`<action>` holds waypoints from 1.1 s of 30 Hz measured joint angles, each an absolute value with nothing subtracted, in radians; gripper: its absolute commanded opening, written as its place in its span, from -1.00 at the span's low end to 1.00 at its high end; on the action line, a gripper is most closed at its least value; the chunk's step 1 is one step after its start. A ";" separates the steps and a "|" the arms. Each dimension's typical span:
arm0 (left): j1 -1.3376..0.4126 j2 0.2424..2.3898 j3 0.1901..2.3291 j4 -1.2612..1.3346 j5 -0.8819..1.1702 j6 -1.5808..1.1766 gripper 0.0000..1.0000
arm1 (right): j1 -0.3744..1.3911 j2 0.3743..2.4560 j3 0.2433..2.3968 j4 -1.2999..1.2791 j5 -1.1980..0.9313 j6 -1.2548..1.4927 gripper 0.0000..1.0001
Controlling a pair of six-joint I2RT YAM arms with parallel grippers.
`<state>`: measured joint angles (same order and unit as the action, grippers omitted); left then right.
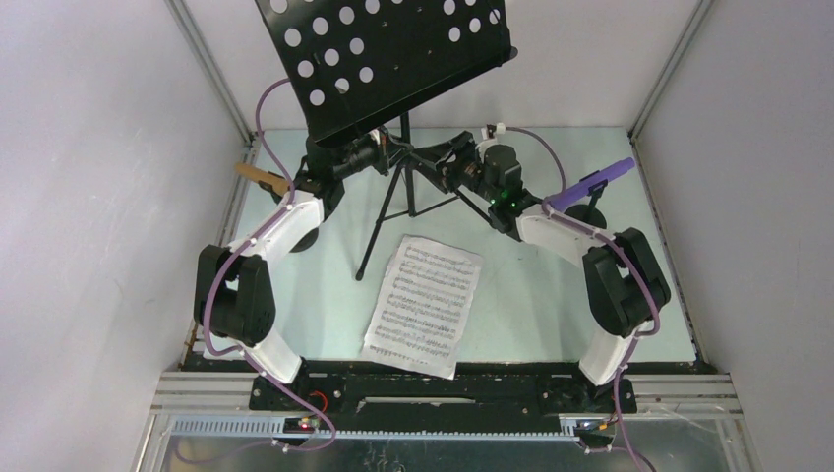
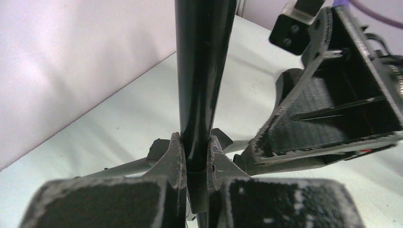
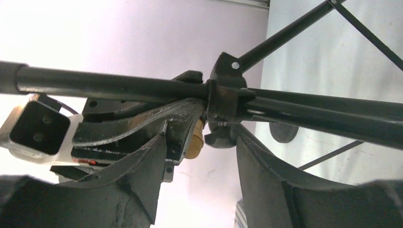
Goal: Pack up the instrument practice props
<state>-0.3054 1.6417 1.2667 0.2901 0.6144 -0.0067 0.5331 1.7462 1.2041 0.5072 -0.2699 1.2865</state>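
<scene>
The black perforated music rack point(image 1: 384, 59) stands tilted on its tripod legs point(image 1: 379, 231) at the back middle. My left gripper point(image 1: 386, 152) is shut on the rack's upright pole point(image 2: 202, 71), its fingertips point(image 2: 176, 156) pinching the pole just above the leg hub. My right gripper point(image 1: 445, 169) faces it from the right, open, its jaws either side of the hub's knob point(image 3: 219, 137) without clamping it. A white sheet-music page point(image 1: 423, 305) lies flat in front of the tripod. The tan microphone point(image 1: 261, 175) sits far left and the purple microphone point(image 1: 590, 184) far right.
The purple microphone rests in a black round-based holder point(image 1: 593, 211); another round base point(image 1: 300, 239) shows under my left arm. Grey walls and aluminium frame rails point(image 1: 211, 69) close in the table on three sides. The tripod legs spread towards the sheet.
</scene>
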 measured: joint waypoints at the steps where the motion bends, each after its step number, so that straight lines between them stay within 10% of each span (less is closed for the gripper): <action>1: -0.305 1.642 1.268 0.289 0.614 -0.006 -0.81 | 0.533 1.760 1.203 0.526 -0.274 1.314 0.29; 23: -0.305 1.642 1.277 0.273 0.614 0.001 -0.83 | 0.530 1.867 1.197 0.670 -0.320 1.472 -0.10; 33: -0.305 1.642 1.278 0.269 0.614 0.002 -0.85 | 0.524 1.884 1.197 0.692 -0.347 1.493 -1.00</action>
<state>-0.3054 1.6421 1.2778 0.2687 0.6144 0.0021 0.5240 1.8835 1.1973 0.6922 -0.3470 1.4933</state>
